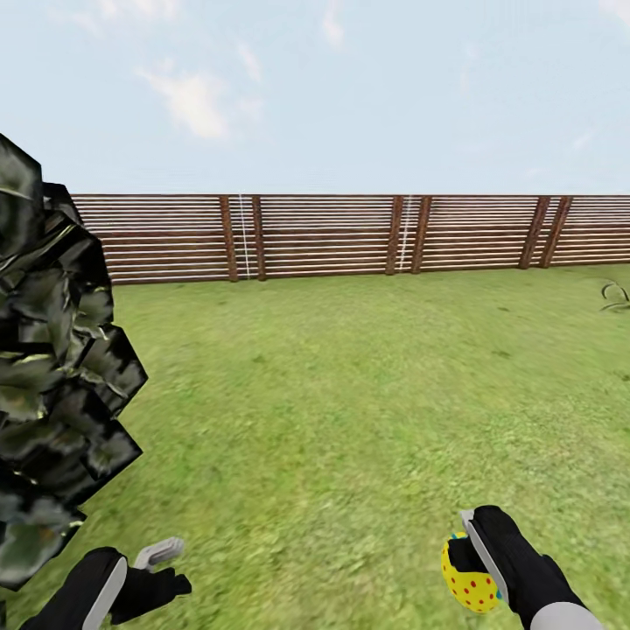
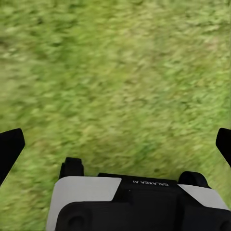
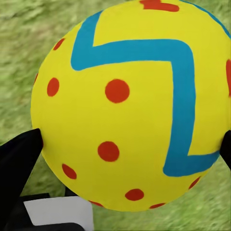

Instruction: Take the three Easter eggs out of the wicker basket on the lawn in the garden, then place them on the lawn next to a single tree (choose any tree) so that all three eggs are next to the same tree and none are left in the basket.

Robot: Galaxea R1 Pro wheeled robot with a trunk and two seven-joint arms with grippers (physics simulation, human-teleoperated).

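Right gripper (image 1: 479,560) is clamped on a yellow Easter egg (image 3: 130,106); left gripper (image 2: 115,144), marked "GALAXEA", hangs spread apart over mottled lawn (image 1: 350,394) before a slatted fence (image 1: 324,236).

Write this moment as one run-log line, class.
right hand: shut on Easter egg | left hand: open, nothing held | below: lawn | tree foliage at left | fence ahead
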